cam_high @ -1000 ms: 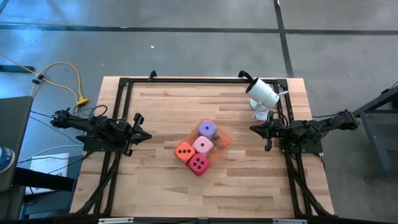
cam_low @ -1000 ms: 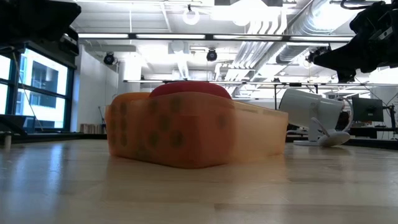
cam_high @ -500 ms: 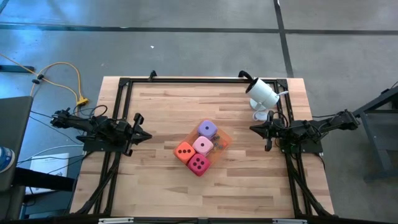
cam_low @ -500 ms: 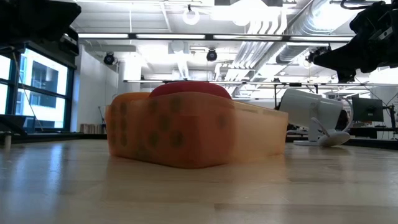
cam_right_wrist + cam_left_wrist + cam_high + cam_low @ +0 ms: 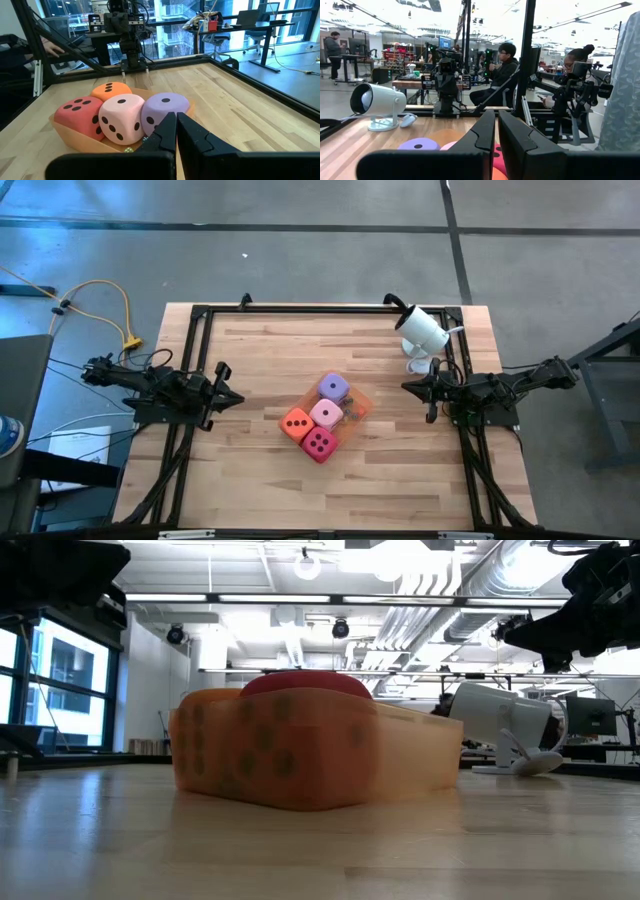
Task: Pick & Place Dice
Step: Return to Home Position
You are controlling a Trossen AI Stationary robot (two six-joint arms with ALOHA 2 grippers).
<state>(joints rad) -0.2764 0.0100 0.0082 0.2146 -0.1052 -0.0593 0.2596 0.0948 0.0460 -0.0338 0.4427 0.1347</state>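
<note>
Both pairs of fingers are pressed together on nothing. The left gripper (image 5: 233, 397) hangs over the left edge of the table (image 5: 250, 480) and the right gripper (image 5: 408, 387) over its right edge, each well apart from the orange tray (image 5: 362, 404) at mid-table. The purple die (image 5: 334, 388), pink die (image 5: 326, 414), orange die (image 5: 296, 422) and magenta die (image 5: 319, 444) sit packed in the tray, so placing looks finished, and nothing seems left to do.

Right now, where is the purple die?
In the high view the purple die sits in the orange tray near the centre of the table, beside the light pink die.

Black jointed arms (image 5: 160, 387); tapered dark jaws (both).
</note>
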